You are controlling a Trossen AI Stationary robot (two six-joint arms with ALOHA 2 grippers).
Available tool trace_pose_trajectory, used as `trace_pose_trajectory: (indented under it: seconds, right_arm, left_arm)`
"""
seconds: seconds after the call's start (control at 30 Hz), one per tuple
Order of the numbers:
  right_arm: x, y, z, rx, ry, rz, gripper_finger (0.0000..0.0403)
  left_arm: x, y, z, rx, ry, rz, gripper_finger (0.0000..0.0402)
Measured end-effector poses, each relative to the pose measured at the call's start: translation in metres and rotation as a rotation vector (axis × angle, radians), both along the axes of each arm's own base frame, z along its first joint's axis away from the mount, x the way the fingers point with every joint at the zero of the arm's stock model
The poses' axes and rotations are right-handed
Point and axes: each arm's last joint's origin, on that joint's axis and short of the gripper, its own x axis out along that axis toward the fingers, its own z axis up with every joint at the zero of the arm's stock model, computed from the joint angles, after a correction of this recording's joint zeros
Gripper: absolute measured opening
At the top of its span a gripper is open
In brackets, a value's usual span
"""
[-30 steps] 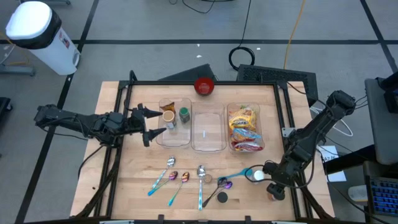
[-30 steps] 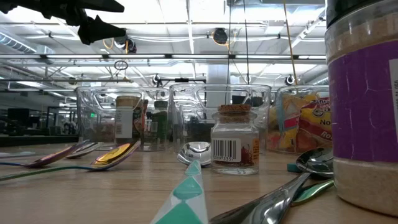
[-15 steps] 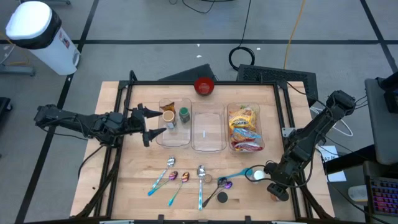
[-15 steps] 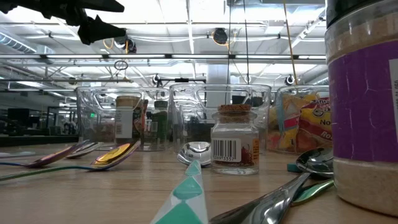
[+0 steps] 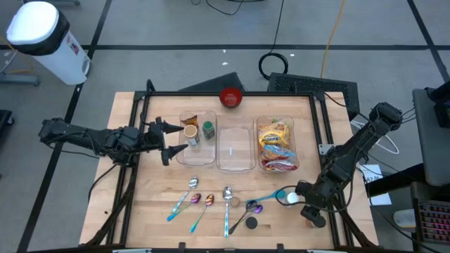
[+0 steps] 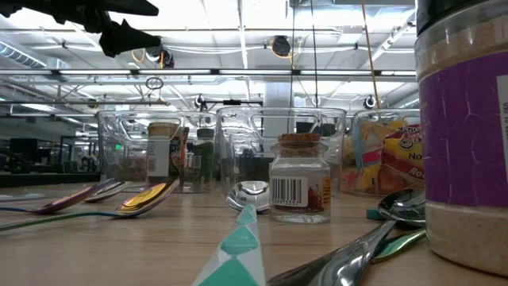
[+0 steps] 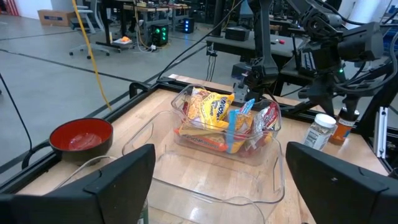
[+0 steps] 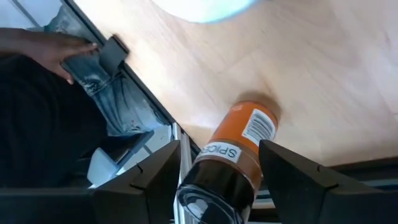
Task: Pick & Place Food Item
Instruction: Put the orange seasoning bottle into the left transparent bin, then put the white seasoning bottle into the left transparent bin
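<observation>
Right gripper (image 8: 217,180) stands part-open astride the orange spice jar (image 8: 233,155), gripping it; jar's long axis runs between the fingers. Left gripper (image 5: 167,140) wide, far left.

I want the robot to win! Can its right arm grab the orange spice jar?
Yes. The right gripper already straddles the spice jar at the table's near right corner, a finger on each side, and nothing sits between them. The jaws are already closed on it.
</observation>
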Motion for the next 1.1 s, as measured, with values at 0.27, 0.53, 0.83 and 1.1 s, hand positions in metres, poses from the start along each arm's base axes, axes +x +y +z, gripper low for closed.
trace_pose_trajectory:
  seconds: [0.27, 0.53, 0.83, 1.1]
  right_arm:
    - [0.002, -0.002, -0.001, -0.061, -0.096, 0.023, 0.0204]
    - [0.006, -0.006, -0.005, -0.251, -0.335, 0.087, 0.0205]
    - [-0.001, -0.014, -0.041, -0.252, -0.378, 0.136, 0.0201]
    - [-0.005, -0.027, -0.067, -0.361, -0.49, 0.172, 0.02]
  left_arm:
    - [0.0, 0.0, 0.0, 0.0, 0.0, 0.0, 0.0376]
    - [0.0, 0.0, 0.0, 0.0, 0.0, 0.0, 0.0366]
    - [0.0, 0.0, 0.0, 0.0, 0.0, 0.0, 0.0378]
    - [0.0, 0.0, 0.0, 0.0, 0.0, 0.0, 0.0371]
